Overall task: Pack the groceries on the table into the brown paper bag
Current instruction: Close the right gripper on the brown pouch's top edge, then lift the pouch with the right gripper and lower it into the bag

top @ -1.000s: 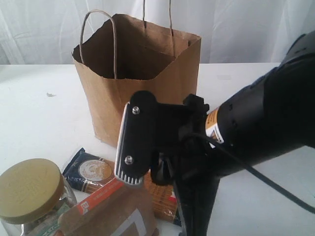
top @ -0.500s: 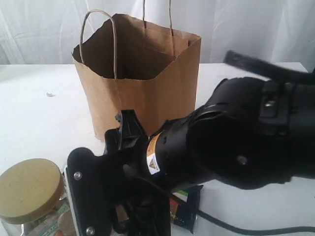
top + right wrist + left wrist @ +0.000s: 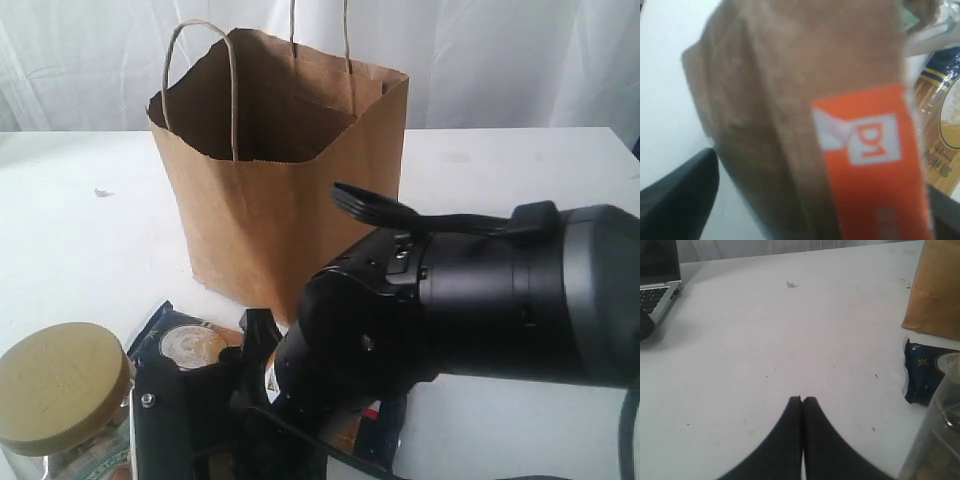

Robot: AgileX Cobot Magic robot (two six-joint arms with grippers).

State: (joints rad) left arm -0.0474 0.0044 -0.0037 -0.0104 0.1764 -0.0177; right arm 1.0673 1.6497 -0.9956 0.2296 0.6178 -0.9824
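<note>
Your left pincer (image 3: pixel 802 401) is clenched on nothing, its tips pressed together over bare table (image 3: pixel 765 330). Your right pincer (image 3: pixel 822 180) straddles the orange-labelled brown pouch (image 3: pixel 805 100); I cannot tell whether it grips. The pouch sits just beside the spaghetti pack (image 3: pixel 185 345), near the gold-lidded jar (image 3: pixel 60 385), in front of the upright brown paper bag (image 3: pixel 270 200).

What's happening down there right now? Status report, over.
Left gripper shut above white table. Right gripper open astride orange-labelled brown pouch. Tall brown paper bag upright, mouth open. Blue-ended spaghetti pack right beside pouch.
</note>
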